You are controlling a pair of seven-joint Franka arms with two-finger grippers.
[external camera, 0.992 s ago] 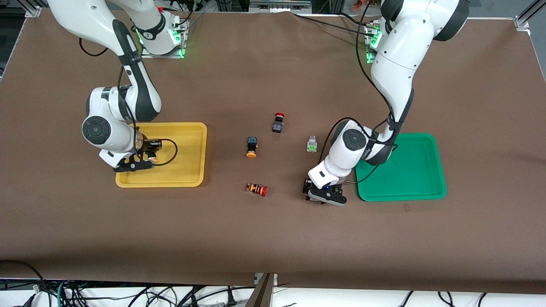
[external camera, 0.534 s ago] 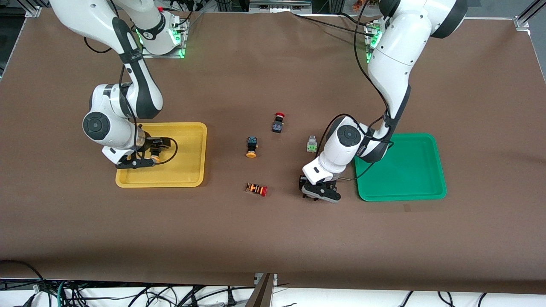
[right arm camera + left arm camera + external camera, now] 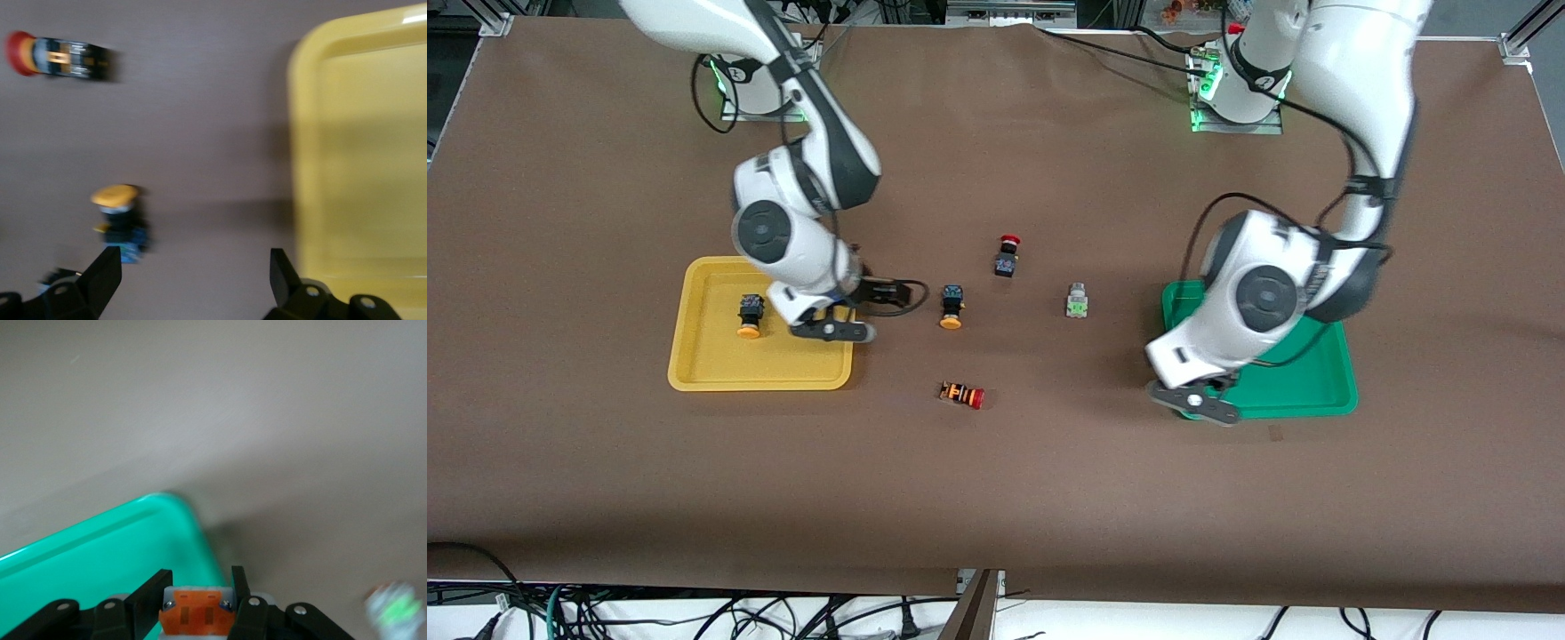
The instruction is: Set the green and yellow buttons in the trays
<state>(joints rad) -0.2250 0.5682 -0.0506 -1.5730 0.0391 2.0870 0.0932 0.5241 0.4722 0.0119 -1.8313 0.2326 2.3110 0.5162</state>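
The yellow tray point(image 3: 694, 373) holds one black-bodied button with a yellow-orange cap point(image 3: 750, 316). My right gripper point(image 3: 882, 298) is open and empty, just past the tray's edge toward the table's middle. It is beside a second yellow-capped button point(image 3: 951, 307), which also shows in the right wrist view point(image 3: 120, 220). My left gripper point(image 3: 1196, 402) is shut on a white-bodied button with an orange face point(image 3: 197, 613) over the green tray's point(image 3: 1307, 373) corner nearest the front camera. A white-bodied green button point(image 3: 1077, 302) lies on the table.
A black-bodied button with a red cap point(image 3: 1007, 255) lies farther from the front camera than the second yellow-capped button. An orange-striped button with a red cap point(image 3: 962, 395) lies nearer to it. The brown table mat point(image 3: 996, 498) runs toward the front camera.
My right gripper let go of the yellow-capped button in the yellow tray and moved out toward the table's middle. My left gripper rose with the orange-faced button and moved to the green tray's corner.
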